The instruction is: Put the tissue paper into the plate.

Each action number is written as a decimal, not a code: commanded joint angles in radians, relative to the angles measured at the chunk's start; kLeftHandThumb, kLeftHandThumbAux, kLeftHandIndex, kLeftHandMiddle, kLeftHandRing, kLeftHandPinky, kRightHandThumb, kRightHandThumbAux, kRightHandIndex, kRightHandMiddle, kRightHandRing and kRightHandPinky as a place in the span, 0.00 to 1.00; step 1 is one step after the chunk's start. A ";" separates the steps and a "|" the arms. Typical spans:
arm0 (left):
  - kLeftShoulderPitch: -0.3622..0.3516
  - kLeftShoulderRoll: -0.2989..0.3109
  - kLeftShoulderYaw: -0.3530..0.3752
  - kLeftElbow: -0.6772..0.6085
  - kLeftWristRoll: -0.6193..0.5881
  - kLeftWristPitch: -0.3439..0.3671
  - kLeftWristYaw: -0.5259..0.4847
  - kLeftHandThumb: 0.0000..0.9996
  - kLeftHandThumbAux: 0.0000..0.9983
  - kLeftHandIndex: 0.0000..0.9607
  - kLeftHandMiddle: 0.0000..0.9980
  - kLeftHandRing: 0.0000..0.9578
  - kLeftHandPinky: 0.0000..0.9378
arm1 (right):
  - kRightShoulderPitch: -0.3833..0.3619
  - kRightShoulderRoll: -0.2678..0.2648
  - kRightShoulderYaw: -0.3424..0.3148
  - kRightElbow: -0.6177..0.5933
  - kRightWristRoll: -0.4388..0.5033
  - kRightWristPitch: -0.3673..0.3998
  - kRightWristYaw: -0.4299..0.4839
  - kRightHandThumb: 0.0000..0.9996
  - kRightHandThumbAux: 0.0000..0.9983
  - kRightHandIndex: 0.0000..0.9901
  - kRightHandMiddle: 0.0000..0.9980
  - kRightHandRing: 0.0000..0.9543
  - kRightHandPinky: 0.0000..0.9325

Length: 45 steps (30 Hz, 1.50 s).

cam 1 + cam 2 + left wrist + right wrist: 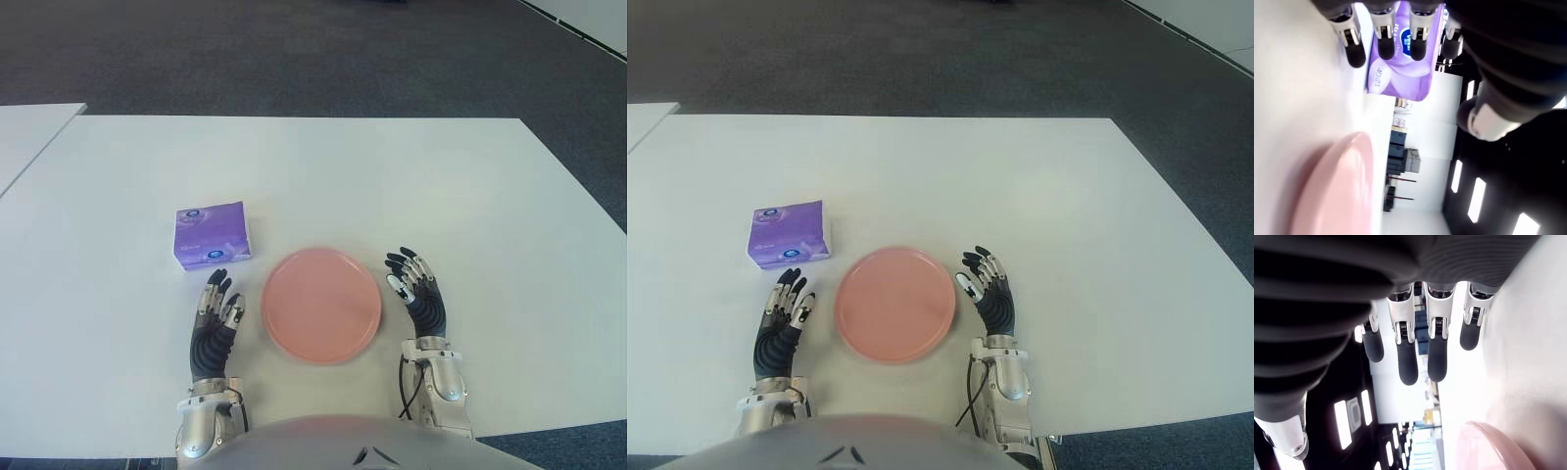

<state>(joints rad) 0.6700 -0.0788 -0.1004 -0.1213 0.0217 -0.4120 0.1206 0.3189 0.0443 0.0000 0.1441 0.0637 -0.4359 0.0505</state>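
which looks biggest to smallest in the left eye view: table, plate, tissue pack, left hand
1. table
2. plate
3. tissue pack and left hand: these look about alike, and the hand is nearer the camera, so I won't rank them.

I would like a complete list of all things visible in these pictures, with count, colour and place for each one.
tissue paper pack: one, purple, on the table, ahead of the left robot hand, left of the plate.
plate: one, pink, empty, on the table between the two hands.
table: one, white, in front of the robot.
second table: one, white, at far left.
floor: dark grey carpet, beyond the table.
left robot hand: one, black and silver, fingers open, left of the plate.
right robot hand: one, black and silver, fingers open, right of the plate.
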 commanded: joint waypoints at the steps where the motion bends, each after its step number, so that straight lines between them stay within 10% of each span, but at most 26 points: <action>1: 0.047 0.013 0.012 -0.238 0.610 0.058 0.240 0.15 0.65 0.05 0.07 0.06 0.07 | 0.051 -0.001 -0.023 0.197 0.003 0.106 -0.014 0.27 0.61 0.19 0.30 0.29 0.23; 5: -0.017 0.106 0.054 -0.258 0.912 0.111 0.374 0.17 0.56 0.06 0.08 0.07 0.07 | 0.034 -0.002 -0.027 0.224 0.001 0.094 -0.015 0.28 0.61 0.18 0.30 0.29 0.24; 19: -0.299 0.362 0.068 -0.123 1.212 0.313 0.380 0.17 0.40 0.07 0.05 0.02 0.00 | 0.008 0.008 -0.028 0.266 0.003 0.088 -0.019 0.28 0.61 0.19 0.29 0.27 0.21; 45: -0.545 0.497 -0.055 0.105 1.274 0.469 0.280 0.20 0.31 0.08 0.02 0.00 0.00 | -0.022 0.002 -0.043 0.325 0.007 0.033 -0.012 0.28 0.60 0.19 0.31 0.28 0.22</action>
<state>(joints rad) 0.1724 0.3888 -0.1165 -0.0949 1.2678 0.0349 0.4228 0.2065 0.0418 -0.0252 0.2674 0.0641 -0.5135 0.0455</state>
